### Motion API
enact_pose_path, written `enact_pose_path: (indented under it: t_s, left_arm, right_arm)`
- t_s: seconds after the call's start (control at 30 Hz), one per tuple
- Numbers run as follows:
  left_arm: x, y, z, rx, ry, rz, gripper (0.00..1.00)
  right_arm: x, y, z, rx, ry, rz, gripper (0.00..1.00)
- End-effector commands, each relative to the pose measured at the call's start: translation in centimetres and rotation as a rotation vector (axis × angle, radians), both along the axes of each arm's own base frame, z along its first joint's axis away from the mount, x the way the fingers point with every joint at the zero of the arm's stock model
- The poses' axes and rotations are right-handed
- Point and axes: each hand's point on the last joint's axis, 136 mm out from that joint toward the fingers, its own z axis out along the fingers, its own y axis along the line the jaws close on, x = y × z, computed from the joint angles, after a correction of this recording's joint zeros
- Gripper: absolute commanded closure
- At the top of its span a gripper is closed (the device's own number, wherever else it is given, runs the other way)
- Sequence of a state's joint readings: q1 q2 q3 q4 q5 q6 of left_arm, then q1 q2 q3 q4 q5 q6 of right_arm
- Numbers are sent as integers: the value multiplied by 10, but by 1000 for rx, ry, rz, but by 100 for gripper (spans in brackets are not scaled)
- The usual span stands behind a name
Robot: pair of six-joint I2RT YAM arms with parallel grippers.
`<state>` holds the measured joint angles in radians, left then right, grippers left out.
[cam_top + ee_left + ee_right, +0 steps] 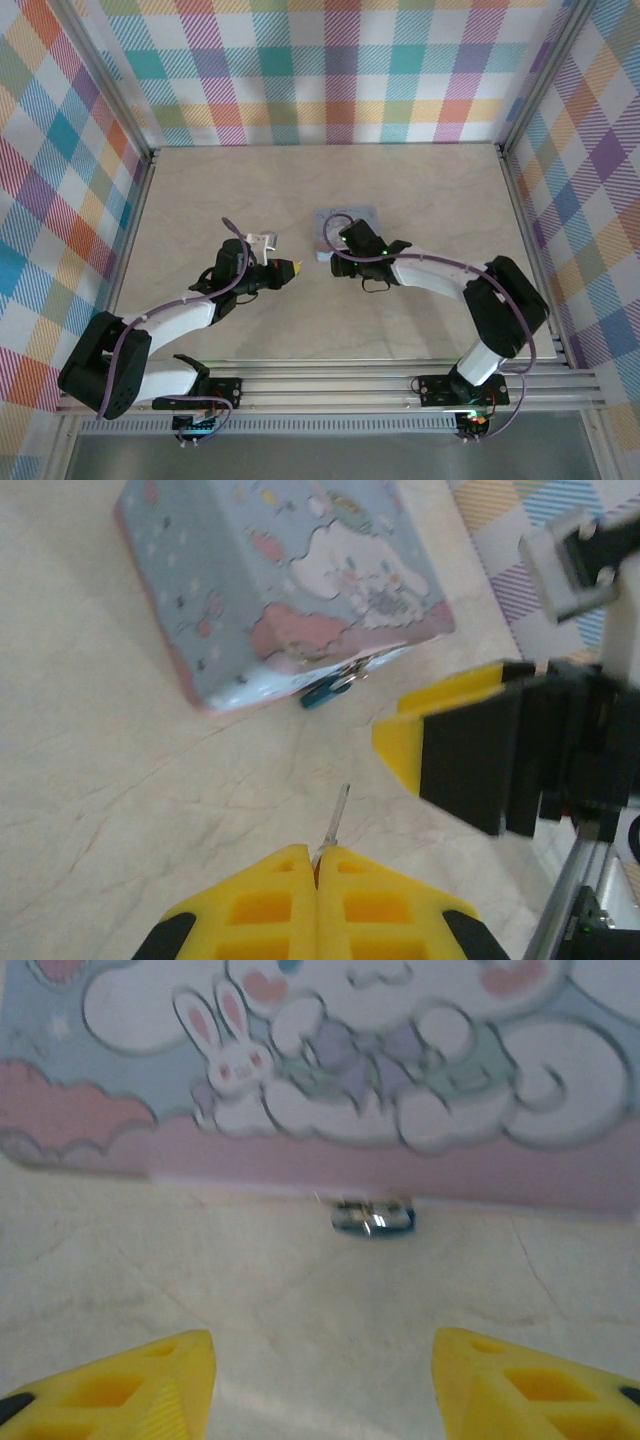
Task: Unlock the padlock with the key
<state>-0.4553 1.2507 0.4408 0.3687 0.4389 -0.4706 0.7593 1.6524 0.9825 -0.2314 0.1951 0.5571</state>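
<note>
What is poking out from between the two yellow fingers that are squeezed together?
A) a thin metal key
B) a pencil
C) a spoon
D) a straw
A: in the left wrist view, a thin metal key sticks out from the shut left fingers. It points toward the little padlock at the edge of the cartoon box.

No words or numbers that I can read here

The pastel box (100, 1110) in front of me carries only cartoon prints, among them a big white puppy, a rabbit and clouds, and the small padlock (373, 1217) at its edge is too blurred to show any mark.
</note>
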Motion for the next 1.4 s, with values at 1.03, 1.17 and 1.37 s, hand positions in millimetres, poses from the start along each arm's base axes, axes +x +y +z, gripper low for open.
enact_pose_path:
  t_s: [1.03, 1.17, 1.37]
  left_arm:
    - [-8, 13, -3, 84, -76, -24, 100]
    - [-9, 5, 4, 47, -117, -68, 100]
    - [-13, -12, 16, 10, -218, -152, 100]
  right_arm:
    - [71, 6, -28, -92, 29, -176, 83]
    - [68, 3, -12, -60, 55, -138, 93]
    - [43, 11, 20, 62, 208, 2, 100]
